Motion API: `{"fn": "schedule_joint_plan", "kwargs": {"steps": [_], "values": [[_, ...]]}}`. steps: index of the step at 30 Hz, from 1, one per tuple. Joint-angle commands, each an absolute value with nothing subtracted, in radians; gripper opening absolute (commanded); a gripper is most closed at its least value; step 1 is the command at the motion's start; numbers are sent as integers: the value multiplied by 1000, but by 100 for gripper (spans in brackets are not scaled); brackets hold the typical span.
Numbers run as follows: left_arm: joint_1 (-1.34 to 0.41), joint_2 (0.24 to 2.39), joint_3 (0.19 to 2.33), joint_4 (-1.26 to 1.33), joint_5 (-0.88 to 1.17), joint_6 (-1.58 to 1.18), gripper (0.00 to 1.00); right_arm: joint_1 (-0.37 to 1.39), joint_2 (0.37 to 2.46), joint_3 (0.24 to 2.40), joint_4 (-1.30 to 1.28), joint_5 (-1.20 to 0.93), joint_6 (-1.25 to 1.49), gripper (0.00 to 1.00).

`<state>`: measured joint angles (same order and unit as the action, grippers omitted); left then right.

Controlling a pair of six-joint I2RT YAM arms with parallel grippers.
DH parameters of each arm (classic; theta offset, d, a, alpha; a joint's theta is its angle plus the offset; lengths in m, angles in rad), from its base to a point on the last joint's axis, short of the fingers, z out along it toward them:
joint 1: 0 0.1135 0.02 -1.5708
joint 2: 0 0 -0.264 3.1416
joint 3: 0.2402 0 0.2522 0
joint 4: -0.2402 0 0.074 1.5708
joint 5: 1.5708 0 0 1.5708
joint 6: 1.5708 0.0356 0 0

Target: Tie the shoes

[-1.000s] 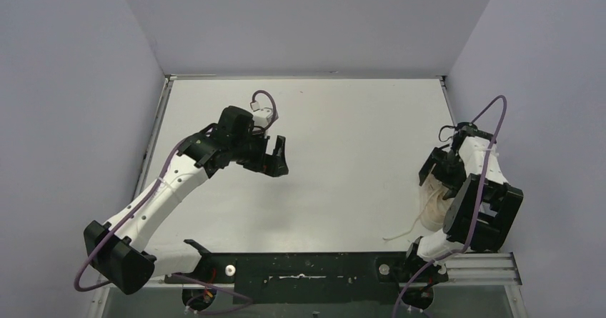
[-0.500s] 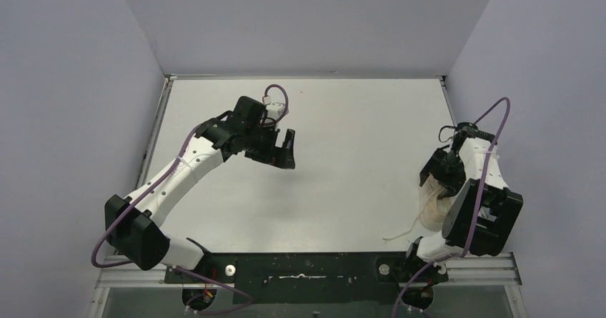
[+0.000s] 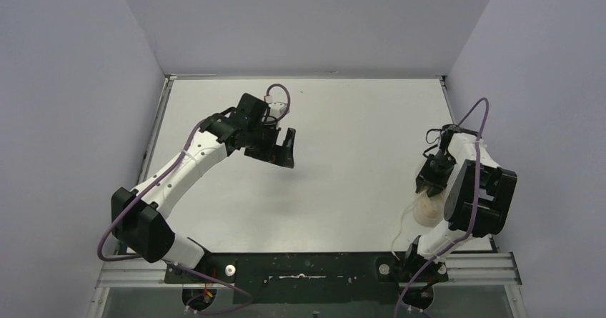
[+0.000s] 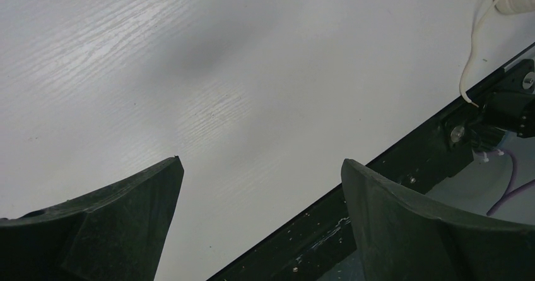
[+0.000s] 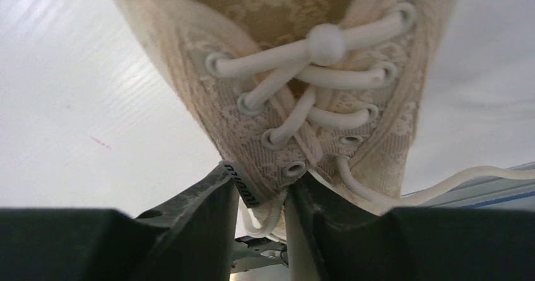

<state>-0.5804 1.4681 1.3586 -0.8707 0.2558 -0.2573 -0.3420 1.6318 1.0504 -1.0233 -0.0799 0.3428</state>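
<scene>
Boxed-in cell: plain lilac-grey walls [image 3: 307, 25] left, back and right, white table [image 3: 357, 118] filling the floor of it. Faint wood grain and soft glare up close in the left wrist view, one small red fleck in the right wrist view. Metal rail [image 3: 153, 143] along the left edge, black base plate [image 3: 307, 269] across the near edge, slotted aluminium extrusion [image 3: 482, 264] at the near-right corner. Left gripper [image 3: 284, 148] out over the centre-left of the table, clear of the surface, jaws spread wide, nothing between. Right gripper [image 3: 427, 184] at the right side, angled down, jaws nearly together and nipping the shoe [image 3: 429, 209] at the end of its lacing nearest the wrist camera, with a strand of lace [image 5: 265, 57] in the gap. Shoe near the right edge, just ahead of the right arm's base: cream, lace-patterned upper, criss-cross lacing, round knob on the far row. One loose lace end trailing over the table toward the base plate, tip close to it. Purple cables [image 3: 472, 114] looped over both arms.
</scene>
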Motion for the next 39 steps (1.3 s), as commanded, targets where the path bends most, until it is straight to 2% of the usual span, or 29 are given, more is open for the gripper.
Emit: {"fn": "schedule_joint_plan", "kwargs": {"steps": [1, 5, 7, 13, 18, 22, 28, 29, 30, 32, 34, 35, 37, 39], "values": [[-533, 1475, 1404, -862, 269, -278, 96, -205, 1629, 1044, -979, -140, 384, 27], [-449, 1472, 1371, -853, 310, -347, 96, -19, 1634, 1029, -948, -169, 514, 15], [-402, 1465, 1344, -859, 315, -374, 96, 97, 1651, 1027, -905, -206, 633, 13], [-327, 1417, 1251, -895, 263, -380, 96, 426, 1813, 1186, -823, -231, 907, 10], [-302, 1351, 1165, -863, 275, -425, 96, 620, 1986, 1367, -784, -207, 1046, 9], [-300, 1295, 1130, -846, 296, -500, 96, 703, 2041, 1474, -802, -168, 1059, 8], [-305, 1190, 1014, -719, 370, -592, 96, 733, 2025, 1461, -804, -207, 936, 10], [-305, 1188, 999, -702, 383, -597, 96, 729, 2021, 1454, -806, -218, 906, 13], [-307, 1189, 986, -684, 397, -599, 96, 724, 2013, 1450, -803, -235, 875, 19], [-312, 1207, 965, -632, 427, -601, 96, 715, 1962, 1444, -781, -266, 797, 36], [-322, 1235, 949, -566, 475, -602, 96, 704, 1897, 1445, -787, -266, 715, 57], [-332, 1252, 945, -527, 498, -601, 96, 693, 1865, 1445, -797, -283, 678, 63], [-368, 1298, 955, -464, 533, -588, 96, 654, 1798, 1440, -842, -313, 607, 69], [-417, 1372, 1004, -445, 546, -554, 96, 598, 1717, 1401, -890, -346, 521, 70]]}}
